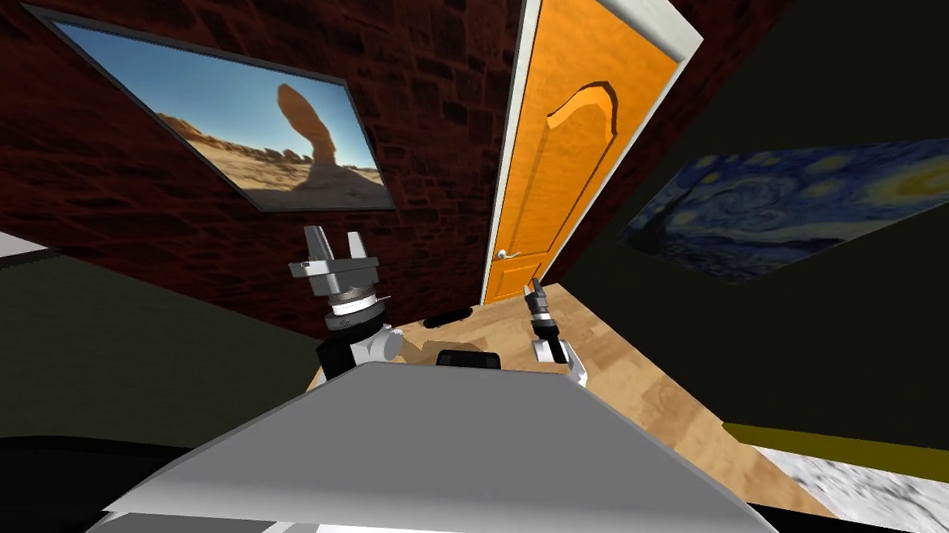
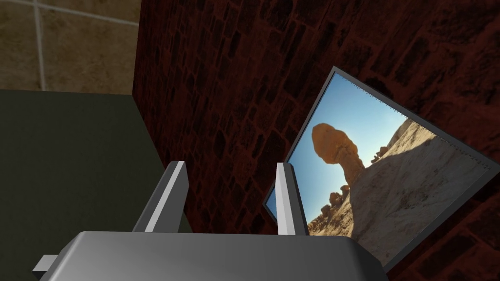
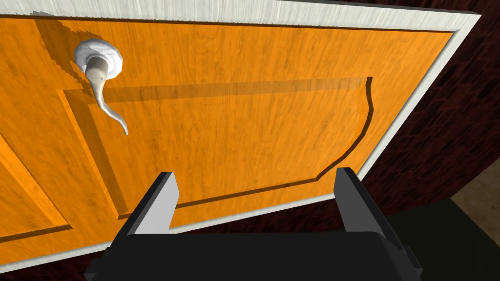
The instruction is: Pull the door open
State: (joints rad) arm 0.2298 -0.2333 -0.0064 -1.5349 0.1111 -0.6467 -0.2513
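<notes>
R fingers (image 3: 156, 205) wide, empty, facing orange wood-grain door (image 3: 244, 131) w/ curved silvery lever handle (image 3: 99, 73); L fingers (image 2: 166, 200) apart.

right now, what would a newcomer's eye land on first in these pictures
The bright orange door set in the dark red brick wall ahead, with its pale lever handle; the open right gripper faces the door, touching nothing. Next, the framed desert-rock picture on the brick wall left of the door, behind the upright, open left gripper, and a swirling night-sky painting on the dark wall to the right.
</notes>
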